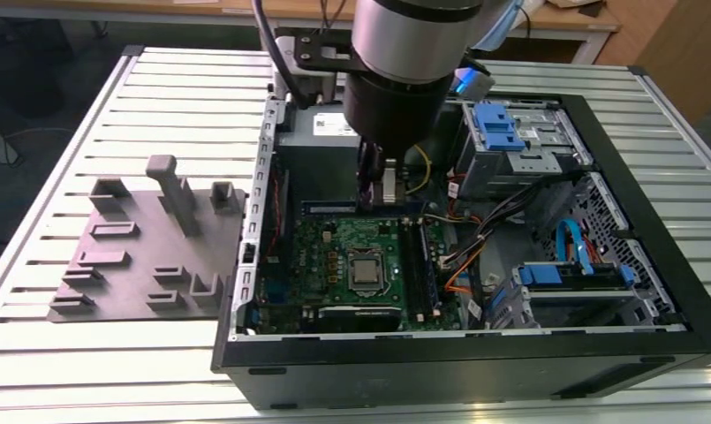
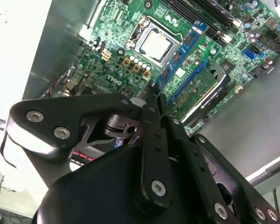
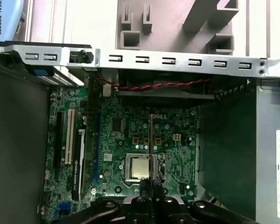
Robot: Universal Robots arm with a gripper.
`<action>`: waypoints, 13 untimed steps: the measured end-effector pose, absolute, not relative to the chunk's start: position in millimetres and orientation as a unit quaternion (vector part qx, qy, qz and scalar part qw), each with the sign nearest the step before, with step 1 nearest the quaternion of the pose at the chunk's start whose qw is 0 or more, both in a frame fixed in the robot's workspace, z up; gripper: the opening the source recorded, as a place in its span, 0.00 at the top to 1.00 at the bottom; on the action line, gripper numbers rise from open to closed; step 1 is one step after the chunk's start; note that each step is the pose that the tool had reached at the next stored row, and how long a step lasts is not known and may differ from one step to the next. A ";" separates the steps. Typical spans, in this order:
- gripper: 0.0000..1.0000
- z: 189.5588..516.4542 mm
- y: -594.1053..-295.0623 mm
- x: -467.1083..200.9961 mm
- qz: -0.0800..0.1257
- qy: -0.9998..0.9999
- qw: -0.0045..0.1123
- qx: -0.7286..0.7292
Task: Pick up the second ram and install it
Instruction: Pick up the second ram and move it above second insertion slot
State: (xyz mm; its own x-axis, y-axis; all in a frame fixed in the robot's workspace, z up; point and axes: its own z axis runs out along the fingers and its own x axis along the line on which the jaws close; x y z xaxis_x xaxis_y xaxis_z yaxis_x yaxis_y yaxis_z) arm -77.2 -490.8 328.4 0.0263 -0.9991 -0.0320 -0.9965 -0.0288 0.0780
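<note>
We see the gripper (image 1: 385,190) hanging inside the open case (image 1: 450,353), over the motherboard (image 1: 331,256) at roughly twelve o'clock of the processor (image 1: 365,269) in the exterior view. The pincer is drawn narrow, and in the first wrist view a thin strip runs straight out from between the fingers. We take that for the second ram (image 3: 151,140), seen edge-on and clamped upright above the board.

The grey holder block (image 1: 132,256) sits outside the case at nine o'clock. The memory slots (image 1: 420,265) lie at three o'clock of the processor, so the stick is close to them but not over them, and we judge it is not seated yet.

Now the risks. The grip takes the stick near its middle, but any tilt would land it skew across a slot and it would jam. Pressing then could flex the board. The loose cables (image 1: 473,238) at two o'clock of the slots could snag it. And if the notch faces the wrong way, it won't go home at all.
</note>
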 end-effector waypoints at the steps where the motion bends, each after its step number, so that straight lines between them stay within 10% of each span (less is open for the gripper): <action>1: 0.86 326.4 -490.8 -77.1 -0.039 -0.697 0.017 0.716; 13: 0.86 304.7 -491.0 -75.1 -0.039 -0.697 0.017 0.716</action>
State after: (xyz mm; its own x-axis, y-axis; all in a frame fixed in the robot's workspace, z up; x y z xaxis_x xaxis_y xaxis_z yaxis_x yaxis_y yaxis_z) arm -75.1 -491.0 304.7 0.0264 -0.9991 -0.0320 -0.9965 -0.0288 0.0782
